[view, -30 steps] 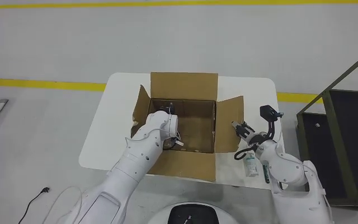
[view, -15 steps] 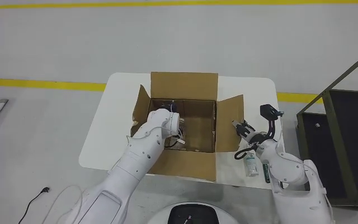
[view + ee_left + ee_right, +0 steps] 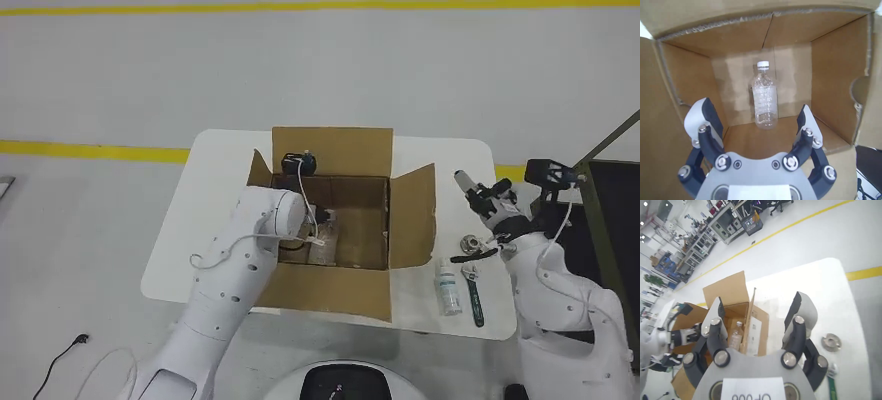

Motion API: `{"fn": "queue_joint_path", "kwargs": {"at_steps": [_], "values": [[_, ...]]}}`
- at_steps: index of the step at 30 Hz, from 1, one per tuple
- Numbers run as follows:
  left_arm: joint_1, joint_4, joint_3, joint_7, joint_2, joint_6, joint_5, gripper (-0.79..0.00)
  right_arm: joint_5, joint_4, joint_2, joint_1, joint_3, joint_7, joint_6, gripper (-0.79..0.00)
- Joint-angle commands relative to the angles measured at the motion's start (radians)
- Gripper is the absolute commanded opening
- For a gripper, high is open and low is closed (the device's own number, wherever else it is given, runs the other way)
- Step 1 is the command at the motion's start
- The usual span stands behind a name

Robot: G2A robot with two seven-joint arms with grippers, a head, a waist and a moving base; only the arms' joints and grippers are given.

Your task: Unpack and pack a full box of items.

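Your left arm has lifted out of the box (image 3: pixel 330 150), and your right arm has swung away from its side to about 3 o'clock. Both stand apart and empty: the left pincer (image 3: pixel 755 109) over the opening, the right pincer (image 3: pixel 759 299) above the desk (image 3: pixel 440 160). Nearest you, at 4 o'clock of the box, lie a small bottle (image 3: pixel 447 288), a wrench (image 3: pixel 473 305) and a metal disc (image 3: pixel 468 243), so packing looks just begun. The clear bottle (image 3: pixel 765 98) lies on the box floor, likely the first item packed. The left wrist view gives it whole, while the top view gives the desk layout.
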Motion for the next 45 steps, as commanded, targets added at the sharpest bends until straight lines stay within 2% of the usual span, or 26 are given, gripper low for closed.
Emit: {"fn": "queue_joint_path", "kwargs": {"at_steps": [1,2,3,4,8,10,20,22,28,29,31,33,36,45], "values": [[0.027,-0.072,-0.025,-0.001,0.009,-0.031,0.013,0.0,-0.105,-0.019,0.015,-0.006,0.043,0.134,-0.066,-0.456],[0.039,-0.096,-0.037,-0.006,0.012,-0.04,0.013,0.0,-0.143,-0.032,0.022,-0.009,0.062,0.184,-0.107,-0.545],[0.05,-0.12,-0.047,-0.008,0.015,-0.049,0.012,0.0,-0.167,-0.045,0.028,-0.015,0.076,0.24,-0.146,-0.696],[0.059,-0.142,-0.058,-0.008,0.018,-0.053,0.012,0.0,-0.182,-0.058,0.034,-0.023,0.089,0.295,-0.184,-0.785],[0.084,-0.215,-0.092,0.007,0.027,-0.073,0.015,0.0,-0.238,-0.094,0.054,-0.065,0.121,0.472,-0.363,-0.785],[0.094,-0.231,-0.105,0.017,0.029,-0.072,0.001,0.0,-0.253,-0.099,0.06,-0.088,0.126,0.517,-0.408,-0.785],[0.094,-0.231,-0.105,0.017,0.029,-0.072,0.001,0.0,-0.268,-0.099,0.062,-0.101,0.119,0.51,-0.425,-0.785],[0.094,-0.231,-0.105,0.017,0.029,-0.072,0.001,0.0,-0.325,-0.092,0.067,-0.125,0.075,0.537,-0.476,-0.785],[0.094,-0.231,-0.105,0.017,0.029,-0.072,0.001,0.0,-0.391,-0.009,0.067,-0.106,-0.031,0.704,-0.381,-0.785],[0.094,-0.231,-0.105,0.017,0.029,-0.072,0.001,0.0,-0.403,0.006,0.067,-0.094,-0.047,0.72,-0.372,-0.742],[0.094,-0.231,-0.105,0.017,0.029,-0.072,0.001,0.0,-0.414,0.038,0.066,-0.067,-0.073,0.724,-0.347,-0.557],[0.094,-0.231,-0.105,0.017,0.029,-0.072,0.001,0.0,-0.434,0.07,0.066,-0.041,-0.094,0.722,-0.324,-0.545],[0.094,-0.231,-0.105,0.017,0.029,-0.072,0.001,0.0,-0.445,0.104,0.064,-0.015,-0.12,0.733,-0.288,-0.406],[0.094,-0.231,-0.105,0.017,0.029,-0.072,0.001,0.0,-0.442,0.21,0.064,0.002,-0.147,0.722,-0.246,-0.394]]}}
